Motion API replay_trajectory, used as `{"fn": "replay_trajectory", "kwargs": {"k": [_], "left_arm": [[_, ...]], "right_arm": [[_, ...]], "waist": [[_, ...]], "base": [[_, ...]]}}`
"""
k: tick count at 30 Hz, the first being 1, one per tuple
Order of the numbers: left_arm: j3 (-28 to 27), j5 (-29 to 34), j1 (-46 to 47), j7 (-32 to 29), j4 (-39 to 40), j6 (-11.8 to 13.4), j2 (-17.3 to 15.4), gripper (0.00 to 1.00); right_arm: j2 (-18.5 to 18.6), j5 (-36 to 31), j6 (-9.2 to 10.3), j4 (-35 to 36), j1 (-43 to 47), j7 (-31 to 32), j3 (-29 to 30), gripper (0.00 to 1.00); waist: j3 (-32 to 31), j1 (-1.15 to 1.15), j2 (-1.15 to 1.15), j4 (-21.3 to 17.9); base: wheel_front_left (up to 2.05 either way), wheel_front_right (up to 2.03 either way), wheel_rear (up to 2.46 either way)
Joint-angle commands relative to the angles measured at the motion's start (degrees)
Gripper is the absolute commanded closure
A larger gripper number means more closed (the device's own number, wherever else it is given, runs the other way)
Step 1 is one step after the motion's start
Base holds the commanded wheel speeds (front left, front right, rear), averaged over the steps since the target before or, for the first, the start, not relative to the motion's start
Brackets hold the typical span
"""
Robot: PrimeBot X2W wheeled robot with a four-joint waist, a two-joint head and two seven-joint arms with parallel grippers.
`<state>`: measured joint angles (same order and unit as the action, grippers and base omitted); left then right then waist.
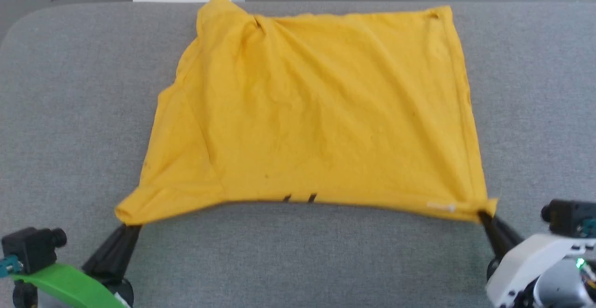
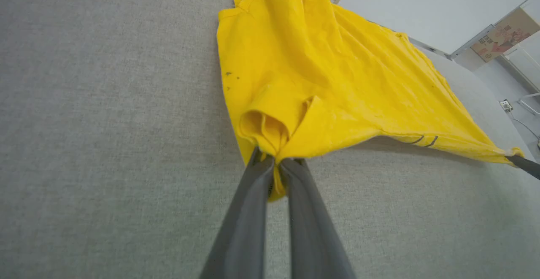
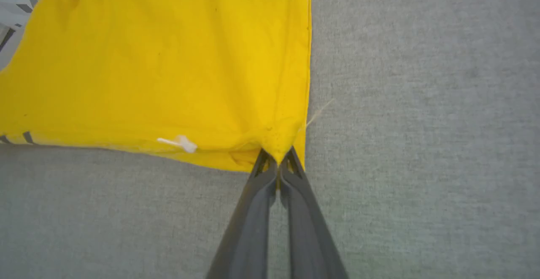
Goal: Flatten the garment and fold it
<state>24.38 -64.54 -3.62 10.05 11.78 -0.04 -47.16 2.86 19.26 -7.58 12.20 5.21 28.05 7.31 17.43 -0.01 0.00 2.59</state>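
Two near corners of the bright yellow soft cotton garment (image 1: 316,112) are pinched, one by the closed left end effector (image 1: 125,228) and one by the closed right end effector (image 1: 484,215). The garment is spread on the grey fabric worktop (image 1: 70,112), its near edge stretched and slightly raised. Flattening is judged almost done; wrinkles are seen at the far left corner. No fold is made yet.

The yellow garment (image 1: 316,112) lies spread and wrinkled on the grey table (image 1: 70,112). The left pincer (image 1: 125,226) pinches its near left corner, the right pincer (image 1: 484,215) its near right corner.
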Motion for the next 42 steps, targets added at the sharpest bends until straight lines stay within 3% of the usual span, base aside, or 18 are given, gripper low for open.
{"fn": "replay_trajectory", "kwargs": {"k": [1, 9, 19, 30, 42], "left_arm": [[0.26, -1.03, -1.69, -0.73, 0.01, 0.33, -0.81, 1.0], [3.13, -5.05, -8.41, -6.05, 2.13, 2.02, -2.85, 1.0], [3.67, -9.13, -16.19, -7.54, 6.5, 4.68, -4.95, 1.0], [1.56, -5.36, -13.9, -4.76, 10.3, 5.09, -6.17, 1.0], [1.63, 2.31, 2.56, -8.35, 6.82, 0.69, -6.35, 1.0]], "right_arm": [[0.02, 0.66, 0.09, 0.16, 1.79, 1.96, -0.59, 1.0], [0.02, 4.7, 0.09, 1.5, 10.94, 14.92, 0.04, 1.0], [0.02, 9.51, 0.09, 3.83, 19.95, 20.68, 5.04, 1.0], [0.02, 7.27, 0.09, 6.67, 16.26, 16.03, 3.41, 1.0], [1.23, 1.39, 0.09, 4.39, 2.25, 11.6, 1.15, 1.0]], "waist": [[-2.15, 0.01, 0.0, -0.01], [-7.31, 0.01, 0.0, -0.26], [-11.19, 0.01, 0.0, 0.45], [-10.43, 0.01, 0.0, 0.14], [-4.03, 0.01, 0.0, -0.95]], "base": [[0.0, 0.0, 0.0], [0.0, 0.0, 0.0], [0.0, 0.0, 0.0], [0.0, 0.0, 0.0], [0.0, 0.0, 0.0]]}}
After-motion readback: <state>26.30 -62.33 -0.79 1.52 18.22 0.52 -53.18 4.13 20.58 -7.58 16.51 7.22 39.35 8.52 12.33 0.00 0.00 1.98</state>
